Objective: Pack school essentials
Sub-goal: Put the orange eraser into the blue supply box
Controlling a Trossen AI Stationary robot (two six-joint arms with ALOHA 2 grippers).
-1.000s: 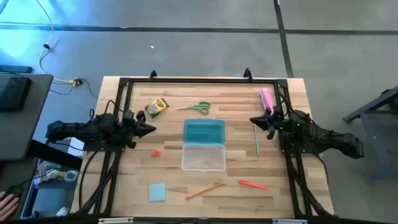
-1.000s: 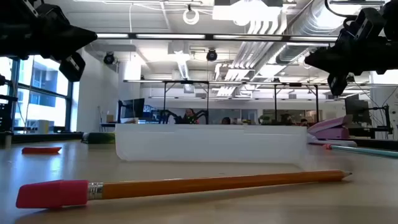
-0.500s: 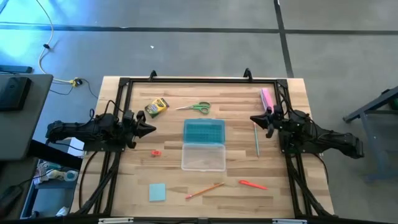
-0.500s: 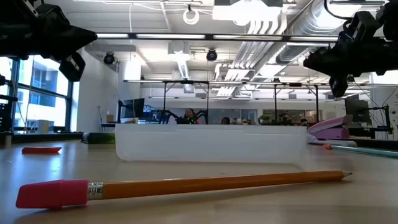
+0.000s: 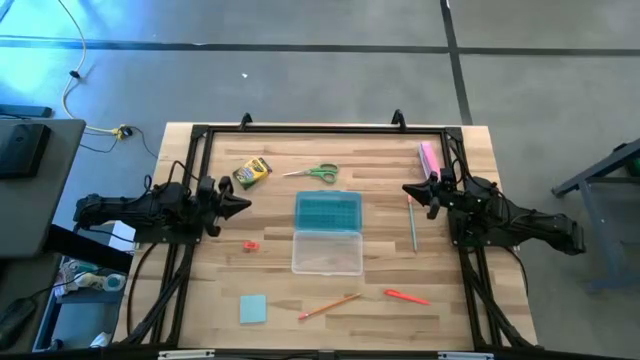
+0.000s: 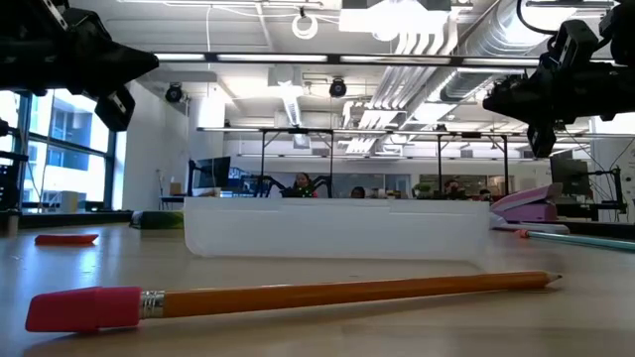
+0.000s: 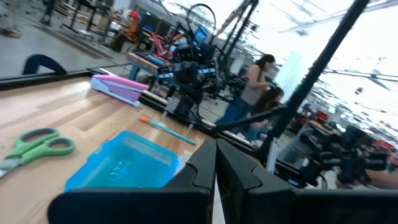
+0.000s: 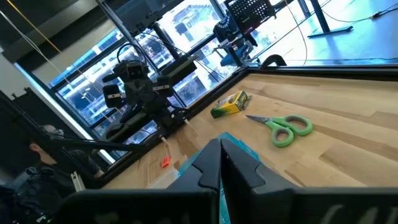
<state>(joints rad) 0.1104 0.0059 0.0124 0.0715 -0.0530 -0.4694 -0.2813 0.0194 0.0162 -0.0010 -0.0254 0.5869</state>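
Wooden table with scattered stationery, left claw pinched closed and empty, right claw likewise, both hovering

A light wooden table stands on a grey concrete floor crossed by dark seams, with a dark desk at the left edge of the overhead frame and a yellow cable trailing across the upper left. At table level, an open industrial hall stretches behind: white ceiling ducts, strip lights, a tall window at left. A person stands among black metal frames, upper centre of the left wrist frame.
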